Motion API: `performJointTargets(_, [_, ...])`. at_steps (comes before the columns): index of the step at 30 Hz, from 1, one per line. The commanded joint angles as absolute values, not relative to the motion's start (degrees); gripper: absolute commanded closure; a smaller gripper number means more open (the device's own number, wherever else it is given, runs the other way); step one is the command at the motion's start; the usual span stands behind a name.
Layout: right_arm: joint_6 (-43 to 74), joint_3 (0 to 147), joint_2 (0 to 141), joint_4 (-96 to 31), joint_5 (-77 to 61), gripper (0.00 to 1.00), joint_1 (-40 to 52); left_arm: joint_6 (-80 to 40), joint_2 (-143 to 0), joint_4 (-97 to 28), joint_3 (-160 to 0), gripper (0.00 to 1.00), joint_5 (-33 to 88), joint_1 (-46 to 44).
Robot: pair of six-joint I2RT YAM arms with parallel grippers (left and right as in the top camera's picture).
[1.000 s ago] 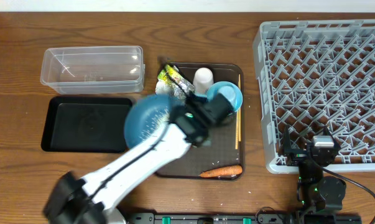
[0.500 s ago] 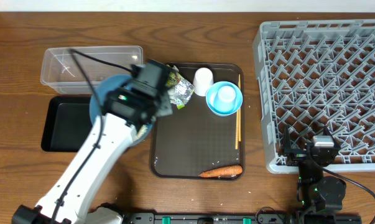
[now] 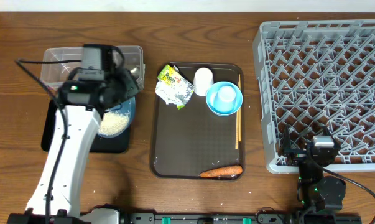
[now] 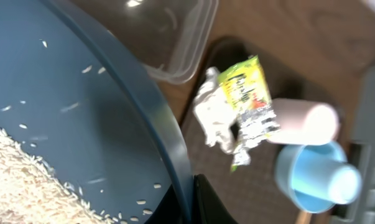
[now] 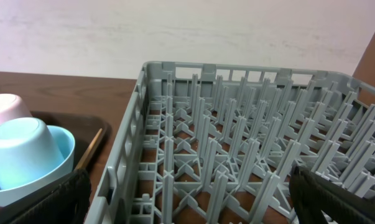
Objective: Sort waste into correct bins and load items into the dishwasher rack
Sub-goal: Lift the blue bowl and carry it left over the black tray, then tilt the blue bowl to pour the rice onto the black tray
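Lab tabletop: wood-grain table, dishwasher rack, plain wall.

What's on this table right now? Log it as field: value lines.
left gripper: shut on the dark-blue dish rim
dish contents: white rice
dish position: above the black tray, beside the clear box
right gripper: open, holding nothing, at the rack's near edge
rack: nothing loaded
brown tray: holds wrapper, white cup, light-blue bowl, chopsticks, carrot
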State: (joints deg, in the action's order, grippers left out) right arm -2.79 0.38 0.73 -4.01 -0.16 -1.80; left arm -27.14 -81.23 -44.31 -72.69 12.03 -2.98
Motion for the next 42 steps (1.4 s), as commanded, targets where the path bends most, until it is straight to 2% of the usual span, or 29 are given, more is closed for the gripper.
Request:
performJointTargets(1, [-3.5,0.3,0.4,-4.3,0.4,0.01,-0.8,-26.2,-81.3,-43.4,-73.4,0.94,21.7,0.9])
performJointTargets(11, [-3.5,0.3,0.4,-4.3,0.4,0.01,-0.8,-26.2,-81.3,-43.4,-73.3,0.94,43.0,14.9])
performJointTargets(21, [-3.5,0.3,0.4,-4.3,0.4,0.01,-0.8,-26.1,-81.3,-43.4,-73.3,0.94,54.9,24.4])
performJointTargets(31, [-3.5,0.3,0.4,-4.3,0.4,0.01,-0.8,-25.5,-81.3,-42.8,-72.9,0.94,58.0,27.7])
performJointTargets(36, [-3.5,0.3,0.4,-4.3,0.4,0.01,-0.8,-25.6,-81.3,-42.7,-72.8,0.94,66.1,27.7])
performJointTargets(42, [-3.5,0.3,0.4,-4.3,0.4,0.01,-0.8,-25.7,-81.3,-42.3,-72.8,0.94,65.5,30.1])
